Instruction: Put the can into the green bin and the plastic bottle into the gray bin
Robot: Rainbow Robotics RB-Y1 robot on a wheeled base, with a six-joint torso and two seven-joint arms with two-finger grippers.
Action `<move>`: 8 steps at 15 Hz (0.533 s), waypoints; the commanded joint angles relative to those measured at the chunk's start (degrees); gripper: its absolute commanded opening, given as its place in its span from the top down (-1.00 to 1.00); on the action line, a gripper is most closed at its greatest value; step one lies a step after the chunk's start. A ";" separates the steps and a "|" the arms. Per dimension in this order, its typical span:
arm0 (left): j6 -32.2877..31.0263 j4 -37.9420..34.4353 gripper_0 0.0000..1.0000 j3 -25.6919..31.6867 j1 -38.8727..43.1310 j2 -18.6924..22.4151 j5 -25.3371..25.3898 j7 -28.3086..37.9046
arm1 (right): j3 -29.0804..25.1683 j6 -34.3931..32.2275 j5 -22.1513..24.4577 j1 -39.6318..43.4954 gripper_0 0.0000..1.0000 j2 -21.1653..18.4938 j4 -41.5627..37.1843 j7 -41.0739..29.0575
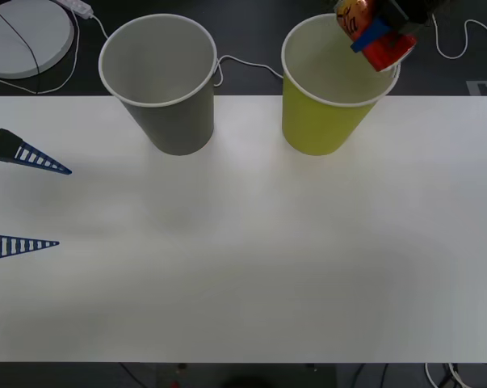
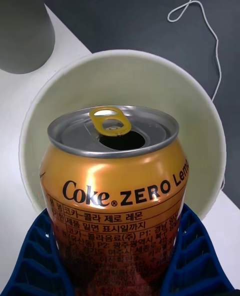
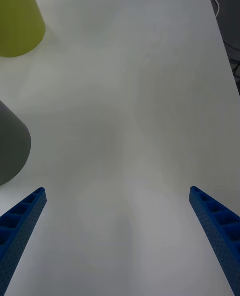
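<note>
Right gripper [image 2: 117,256] pinching the can [image 2: 114,186], poised over the far right rim of the green bin [image 1: 320,121], top tilted toward the pale inside, probably so that release drops it straight in. Left gripper [image 1: 25,202] spread wide, idle at the near left of the bench [image 1: 251,267]. Gray bin [image 1: 172,113] standing far left, just beside the green one.

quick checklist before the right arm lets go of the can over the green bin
1. Right gripper clamped on the can: ok.
2. Can over the green bin mouth: ok in the right wrist view; front view puts it near the far rim.
3. Green bin upright on the table: ok.
4. Inside of green bin unobstructed: ok.
5. Left gripper open, away near the table's left edge: ok.
6. Plastic bottle located: cannot tell.
</note>
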 commanded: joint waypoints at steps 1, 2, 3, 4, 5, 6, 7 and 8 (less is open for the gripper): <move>0.00 0.00 -1.00 0.00 0.00 0.00 0.00 0.00 | 0.33 0.65 2.70 -2.82 1.00 3.44 5.55 1.27; 0.00 0.00 -1.00 0.00 0.00 0.00 0.00 0.00 | 0.42 0.65 3.23 -3.70 1.00 4.32 7.13 2.06; 0.00 0.00 -1.00 0.00 0.00 0.00 0.00 0.00 | 0.42 0.65 3.84 -4.32 0.97 5.03 8.28 2.76; 0.00 0.00 -1.00 0.00 0.00 0.00 0.00 0.00 | 0.42 0.65 4.28 -4.75 0.90 5.47 8.89 2.94; 0.00 0.00 -1.00 0.00 0.00 0.00 0.00 0.00 | 0.42 0.65 4.72 -4.84 0.82 5.82 8.89 3.02; 0.00 0.00 -1.00 0.00 0.00 0.00 0.00 0.00 | 0.42 0.65 4.81 -4.93 0.60 5.82 8.89 3.37; 0.00 0.00 -1.00 0.00 0.00 0.00 0.00 0.00 | 0.42 0.65 4.81 -4.93 0.03 5.82 8.89 4.78; 0.00 0.00 -1.00 0.00 0.00 0.00 0.00 0.00 | 0.42 0.47 4.81 -4.84 -0.65 5.73 8.89 5.66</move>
